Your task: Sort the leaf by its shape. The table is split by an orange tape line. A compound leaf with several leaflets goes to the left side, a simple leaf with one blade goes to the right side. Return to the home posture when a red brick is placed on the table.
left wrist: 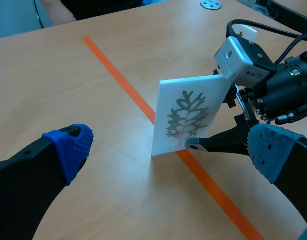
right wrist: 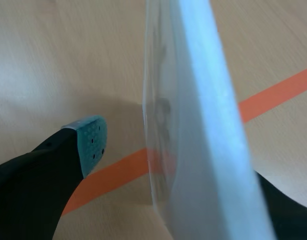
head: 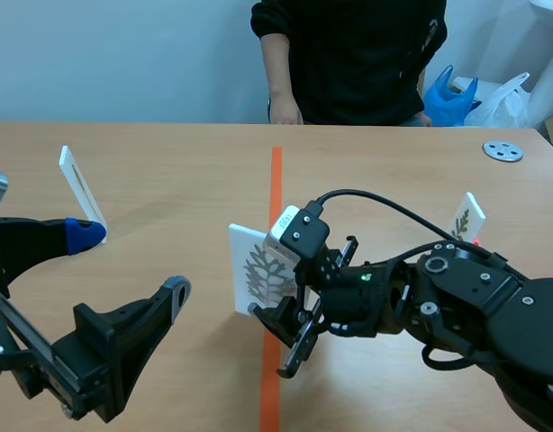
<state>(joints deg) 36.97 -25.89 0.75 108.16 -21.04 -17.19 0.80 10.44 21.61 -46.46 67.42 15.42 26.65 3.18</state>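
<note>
Leaf card (head: 257, 270) stands on edge on the table (head: 168, 171), nearly upright, at the orange tape line (head: 276, 180). It is mostly on the left side, with one bottom corner at the tape. The grey print shows a stem with several side lobes and looks like a compound leaf.

Right gripper (head: 281, 331) straddles the card with its jaws released. In the right wrist view the teal pad (right wrist: 91, 142) sits clear of the card face. The other finger is hidden behind the card, so contact there can't be told.

Left gripper (left wrist: 171, 149) is low on the left side, jaws spread wide and holding nothing, and points at the card.

A blank-looking white card (head: 79, 188) leans far left, and another leaf card (head: 468, 217) stands far right. A metal disc (head: 503, 151) lies at the far right corner. A person (head: 349, 54) sits across the table.
</note>
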